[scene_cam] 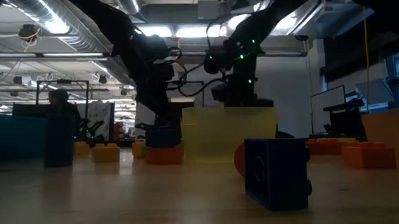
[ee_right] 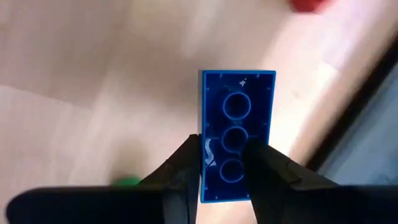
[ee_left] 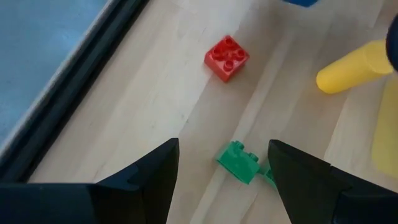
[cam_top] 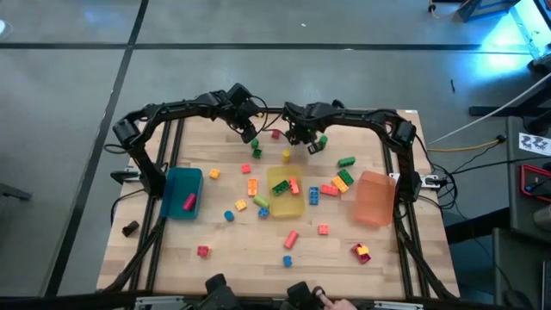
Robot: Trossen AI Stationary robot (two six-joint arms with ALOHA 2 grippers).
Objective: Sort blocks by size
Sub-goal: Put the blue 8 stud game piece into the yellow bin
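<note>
While pinched, blue block (ee_right: 236, 134) between right claw (ee_right: 222, 165) fingers

Robotics lab or industrial workshop. Exposed ceiling ducts (scene_cam: 54, 17) and strip lights (scene_cam: 162, 31) overhead, grey concrete floor (cam_top: 69, 86), monitor (scene_cam: 335, 100) on a far bench, loose cables (cam_top: 482, 138).

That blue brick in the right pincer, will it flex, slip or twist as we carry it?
The blue brick looks rigid and hollow, so probably light and stiff. The right pincer pinches it across its width near an end, so it may pivot. The glossy plastic could slip.
</note>
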